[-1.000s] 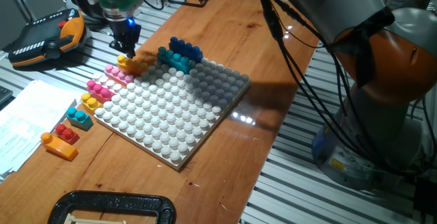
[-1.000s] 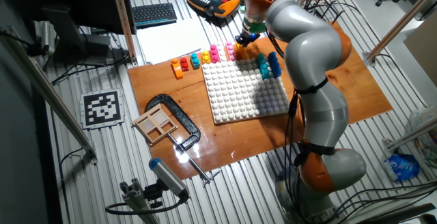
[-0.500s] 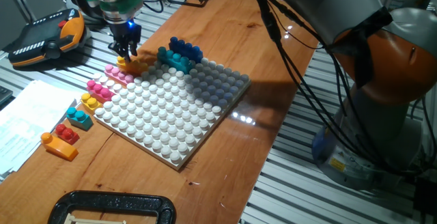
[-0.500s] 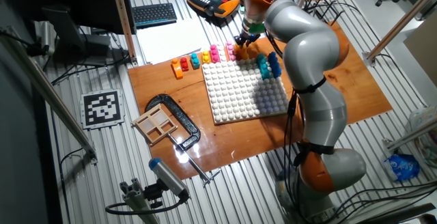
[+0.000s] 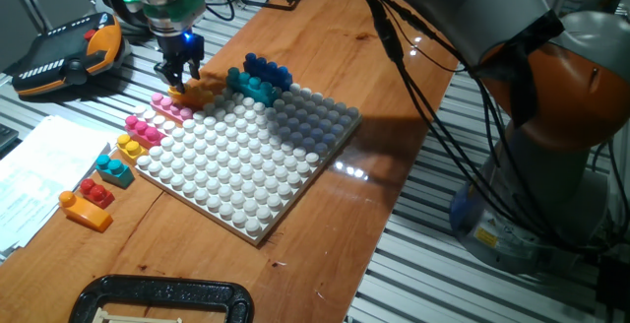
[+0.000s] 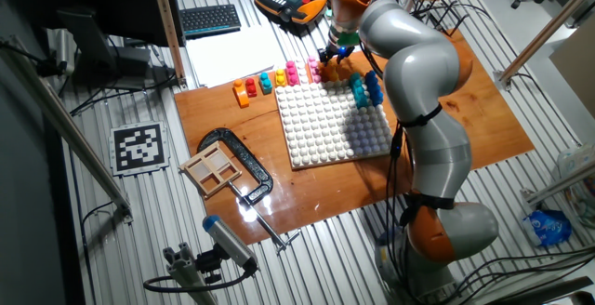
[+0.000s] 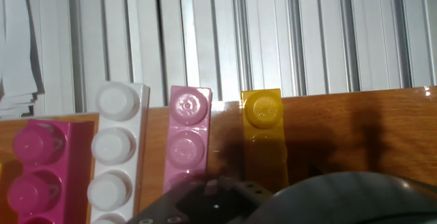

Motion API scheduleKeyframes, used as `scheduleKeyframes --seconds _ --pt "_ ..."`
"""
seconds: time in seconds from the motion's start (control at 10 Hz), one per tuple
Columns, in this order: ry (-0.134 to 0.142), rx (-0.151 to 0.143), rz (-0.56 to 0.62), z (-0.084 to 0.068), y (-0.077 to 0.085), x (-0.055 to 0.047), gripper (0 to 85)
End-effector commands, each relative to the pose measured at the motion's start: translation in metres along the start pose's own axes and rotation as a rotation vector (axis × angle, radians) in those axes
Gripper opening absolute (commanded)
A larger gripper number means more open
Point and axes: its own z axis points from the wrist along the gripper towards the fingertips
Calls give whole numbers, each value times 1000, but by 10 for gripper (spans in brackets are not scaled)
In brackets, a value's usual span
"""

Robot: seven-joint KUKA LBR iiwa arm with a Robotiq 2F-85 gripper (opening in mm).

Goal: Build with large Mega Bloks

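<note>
The yellow-orange brick (image 5: 194, 91) lies on the tabletop (image 5: 325, 28) at the middle of the white baseplate's (image 5: 246, 156) far edge, beside a light pink brick (image 7: 188, 138). The tool (image 5: 179, 70) straddles it; whether it grips, I cannot tell. The hand view shows single studs.

I see the baseplate (image 5: 246, 156) mid-table (image 5: 325, 47), Mega Bloks (image 5: 108, 170) lining its edge, clamp (image 6: 237, 161) apart.

2 fixed cameras overlook the baseplate (image 5: 246, 156); hand camera hovers close.
</note>
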Motion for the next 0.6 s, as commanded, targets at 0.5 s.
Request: scheduleKeyframes --seconds 0.5 --pt "-1 -14 2 8 1 1 510"
